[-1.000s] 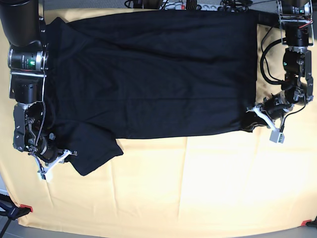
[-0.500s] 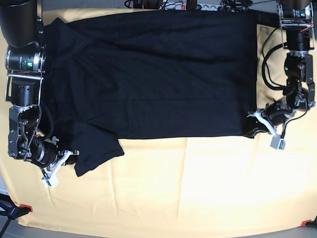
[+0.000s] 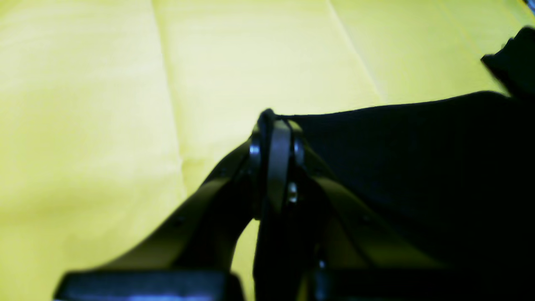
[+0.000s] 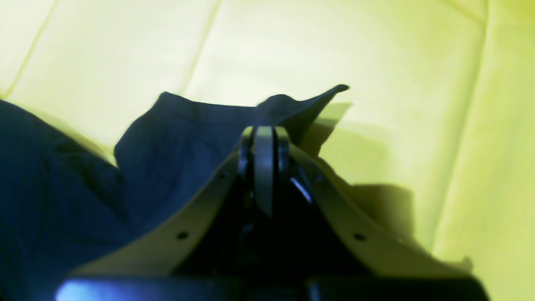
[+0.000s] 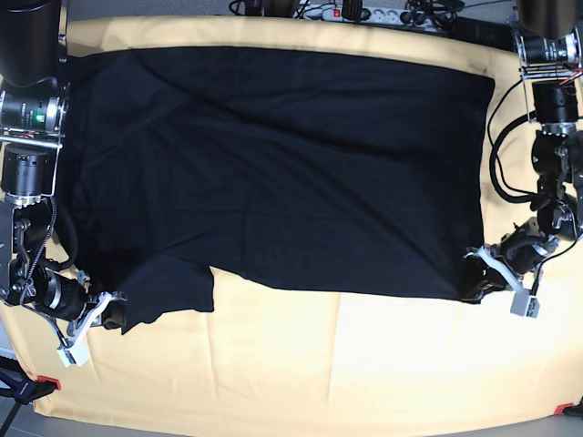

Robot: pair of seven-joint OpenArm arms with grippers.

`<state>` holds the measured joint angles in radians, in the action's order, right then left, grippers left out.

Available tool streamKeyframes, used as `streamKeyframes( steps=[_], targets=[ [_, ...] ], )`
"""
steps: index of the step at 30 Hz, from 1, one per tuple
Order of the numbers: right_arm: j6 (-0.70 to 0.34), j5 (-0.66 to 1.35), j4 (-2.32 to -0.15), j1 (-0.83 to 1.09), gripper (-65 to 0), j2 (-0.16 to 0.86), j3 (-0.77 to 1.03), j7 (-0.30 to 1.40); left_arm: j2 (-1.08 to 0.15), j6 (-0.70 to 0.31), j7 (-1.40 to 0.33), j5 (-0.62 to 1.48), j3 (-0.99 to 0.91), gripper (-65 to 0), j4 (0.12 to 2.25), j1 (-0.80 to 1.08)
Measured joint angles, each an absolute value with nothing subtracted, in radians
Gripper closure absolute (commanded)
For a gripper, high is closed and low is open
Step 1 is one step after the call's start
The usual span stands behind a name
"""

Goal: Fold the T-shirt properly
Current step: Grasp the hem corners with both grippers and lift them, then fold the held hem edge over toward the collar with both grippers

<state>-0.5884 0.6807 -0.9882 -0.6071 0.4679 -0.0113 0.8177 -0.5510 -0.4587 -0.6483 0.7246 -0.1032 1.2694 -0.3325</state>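
Base view: no containers anywhere, just the T-shirt [image 5: 273, 173] spread out on the pale yellow cloth [image 5: 364, 364] that covers the table, its near edge held up by both grippers. Shirt is plain black, no print, lying sideways across the upper and middle part of the cloth, body a wide dark rectangle with light wrinkles, one short sleeve [image 5: 168, 291] poking out toward the lower left corner. Right gripper [image 5: 91, 319] sits at that sleeve's tip on the view's left; right wrist view shows its jaws pinched together on the dark fabric, a small peak of sleeve cloth [image 4: 292, 104] sticking up past the fingertips. Left gripper [image 5: 487, 278] is at the shirt's lower right corner on the view's right; left wrist view shows jaws closed tight with the shirt edge [image 3: 376, 125] caught right at the tips, black fabric running off to the right over yellow cloth. Both wrist views blurry and dark near the fingers. Compared with the earlier frames: both grippers have shifted lower in the base view, the shirt's bottom edge has been pulled down with them and its top edge has come down too, and the right-hand side of the shirt now lies further right. Power strip and cables [image 5: 364, 11] along the top edge.
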Motion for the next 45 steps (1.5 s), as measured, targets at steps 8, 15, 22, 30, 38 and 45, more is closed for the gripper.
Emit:
streamKeyframes(
  steps=[8, 15, 22, 30, 38, 45],
  targets=[
    [-0.645, 0.704, -0.988, -0.621, 0.0, 0.469, -0.011, 0.847, -0.554, -0.584, -0.655, 0.724, -0.027, 0.0, 1.269, -0.332],
    [-0.696, 0.929, -0.989, -0.618, 0.0, 0.540, -0.012, 0.955, -0.578, -0.691, -0.720, 0.795, 0.008, 0.0, 1.269, -0.330],
    [-0.696, 1.090, -0.989, -0.618, 0.0, 0.610, -0.012, 1.066, -0.627, -0.690, -0.873, 1.021, 0.007, 0.0, 1.270, -0.330],
    [-0.692, 1.176, -1.049, -0.492, 0.0, 0.662, -0.013, 1.109, -0.663, -0.690, -0.916, 1.096, 0.007, 0.0, 1.270, -0.307],
    [-0.693, 1.176, -1.359, -0.324, 0.0, 0.699, -0.005, 1.109, -0.726, -0.690, -0.917, 1.168, 0.007, 0.0, 1.297, -0.300],
    [-0.693, 1.179, -1.470, -0.275, 0.0, 0.698, -0.004, 1.111, -0.734, -0.690, -1.085, 1.380, 0.007, 0.0, 1.339, -0.294]
  ],
)
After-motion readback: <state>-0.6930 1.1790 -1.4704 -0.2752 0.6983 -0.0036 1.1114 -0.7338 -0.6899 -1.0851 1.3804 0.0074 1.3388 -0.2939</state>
